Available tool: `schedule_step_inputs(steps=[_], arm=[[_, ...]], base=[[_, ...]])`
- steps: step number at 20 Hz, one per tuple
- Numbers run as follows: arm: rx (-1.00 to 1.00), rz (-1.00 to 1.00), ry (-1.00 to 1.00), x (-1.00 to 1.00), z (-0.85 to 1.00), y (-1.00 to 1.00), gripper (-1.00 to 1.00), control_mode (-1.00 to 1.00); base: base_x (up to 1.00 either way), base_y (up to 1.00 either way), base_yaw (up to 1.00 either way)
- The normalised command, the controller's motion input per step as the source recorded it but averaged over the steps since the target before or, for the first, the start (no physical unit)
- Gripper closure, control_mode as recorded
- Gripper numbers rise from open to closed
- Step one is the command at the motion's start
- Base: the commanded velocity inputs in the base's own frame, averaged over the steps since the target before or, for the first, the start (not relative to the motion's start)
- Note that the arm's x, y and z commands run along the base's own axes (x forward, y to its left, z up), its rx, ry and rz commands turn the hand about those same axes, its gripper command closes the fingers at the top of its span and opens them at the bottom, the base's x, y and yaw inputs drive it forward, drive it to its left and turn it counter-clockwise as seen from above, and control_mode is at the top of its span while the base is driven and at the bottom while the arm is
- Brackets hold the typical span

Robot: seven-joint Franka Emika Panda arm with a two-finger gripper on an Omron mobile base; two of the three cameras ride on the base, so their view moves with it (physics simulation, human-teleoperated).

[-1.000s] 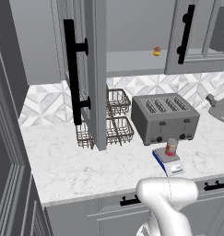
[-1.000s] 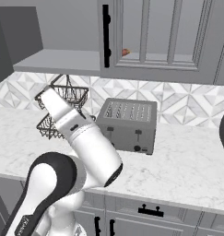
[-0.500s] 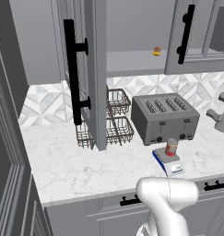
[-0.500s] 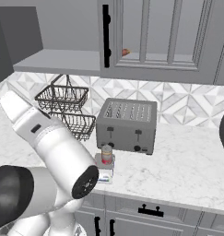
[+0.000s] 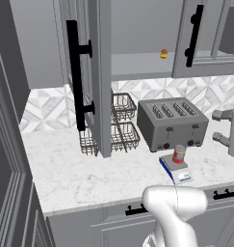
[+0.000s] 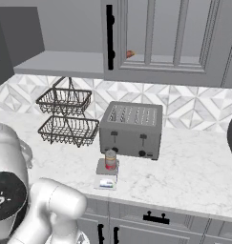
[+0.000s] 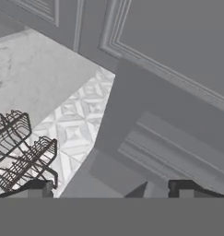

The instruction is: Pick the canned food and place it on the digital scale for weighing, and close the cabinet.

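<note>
White marble counter [image 5: 84,178] under grey cabinet [image 5: 97,72], door ajar; tool [image 7: 111,189] spread wide, empty.

The white Franka arm with dark joints [image 5: 174,212] rises from the bottom edge in the left base view, its rounded elbow link low in front of the camera. In the right base view its white links and a dark round joint cap sit at lower left. The two-finger gripper [image 7: 111,186] stands wide apart, empty, dark fingertips [image 7: 37,185] at the hand view's bottom.
</note>
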Motion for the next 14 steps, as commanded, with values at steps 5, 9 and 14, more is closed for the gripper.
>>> schedule_step_inputs(steps=[5, 9, 14], arm=[[0.03, -0.17, -0.03, -0.15, -0.61, 1.0, -1.0, -1.0], [0.1, -0.17, -0.02, -0.37, -0.64, 1.0, -1.0, -1.0], [0.2, -0.15, -0.08, -0.58, -0.54, 1.0, -1.0, -1.0]], base=[[0.0, 0.0, 0.0], [0.0, 0.0, 0.0], [0.0, 0.0, 0.0]])
